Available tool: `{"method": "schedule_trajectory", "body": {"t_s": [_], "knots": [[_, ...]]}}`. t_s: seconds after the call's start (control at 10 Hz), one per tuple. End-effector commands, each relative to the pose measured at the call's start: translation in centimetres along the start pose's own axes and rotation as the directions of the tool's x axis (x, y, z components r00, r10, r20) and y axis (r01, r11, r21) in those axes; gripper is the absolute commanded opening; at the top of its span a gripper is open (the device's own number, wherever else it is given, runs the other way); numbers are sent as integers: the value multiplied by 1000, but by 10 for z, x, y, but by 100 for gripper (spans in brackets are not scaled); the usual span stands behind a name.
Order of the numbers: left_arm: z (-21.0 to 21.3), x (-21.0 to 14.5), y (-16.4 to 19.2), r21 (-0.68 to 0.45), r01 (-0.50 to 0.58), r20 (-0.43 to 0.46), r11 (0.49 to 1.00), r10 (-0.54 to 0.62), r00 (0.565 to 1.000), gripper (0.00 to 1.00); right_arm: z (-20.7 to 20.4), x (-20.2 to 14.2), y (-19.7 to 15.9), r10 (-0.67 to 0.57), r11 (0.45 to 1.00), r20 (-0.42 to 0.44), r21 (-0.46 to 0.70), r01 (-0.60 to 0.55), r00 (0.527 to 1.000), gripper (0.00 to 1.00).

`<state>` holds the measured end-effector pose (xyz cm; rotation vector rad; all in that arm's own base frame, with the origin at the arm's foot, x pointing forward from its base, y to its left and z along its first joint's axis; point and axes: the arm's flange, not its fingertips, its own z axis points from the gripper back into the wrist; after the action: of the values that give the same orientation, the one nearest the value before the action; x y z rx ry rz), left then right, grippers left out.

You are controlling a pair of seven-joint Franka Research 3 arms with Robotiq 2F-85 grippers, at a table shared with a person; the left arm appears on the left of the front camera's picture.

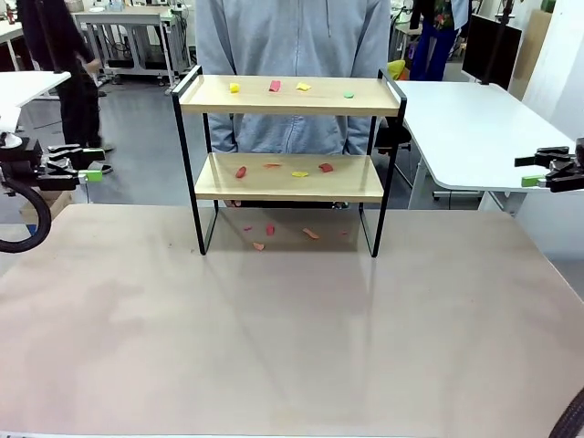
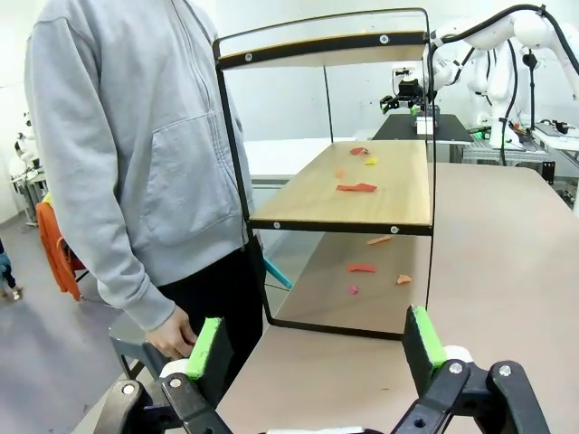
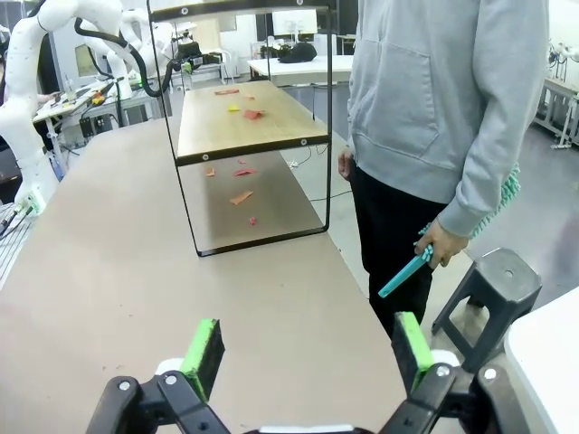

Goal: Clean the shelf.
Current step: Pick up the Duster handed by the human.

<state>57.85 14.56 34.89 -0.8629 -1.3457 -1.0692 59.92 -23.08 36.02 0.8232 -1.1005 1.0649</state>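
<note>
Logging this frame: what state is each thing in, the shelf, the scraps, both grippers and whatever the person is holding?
Shelf: upright on the table, not yet cleaned.
Scraps: loose on both boards and on the table beneath the shelf.
Left gripper: open, empty, clear of the shelf.
Right gripper: open, empty, clear of the shelf.
Teal duster: held in the person's hand, handle pointing down, away from the shelf.

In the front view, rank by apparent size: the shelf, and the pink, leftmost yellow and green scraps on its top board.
1. The shelf, by far.
2. The pink scrap and the leftmost yellow scrap look about alike; not ranked.
3. The green scrap, slightly smaller.
</note>
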Motion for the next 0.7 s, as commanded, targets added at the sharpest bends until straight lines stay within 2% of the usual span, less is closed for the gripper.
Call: {"method": "schedule_trajectory", "body": {"t_s": [0.0,0.6], "knots": [[2,12,-2,14,24,42,1000,-25,999,100,1,13,-5,-8,1000,60,6,8,998,100],[8,27,-7,24,36,79,999,-38,996,100,7,39,2,36,999,108,3,-37,994,100]]}}
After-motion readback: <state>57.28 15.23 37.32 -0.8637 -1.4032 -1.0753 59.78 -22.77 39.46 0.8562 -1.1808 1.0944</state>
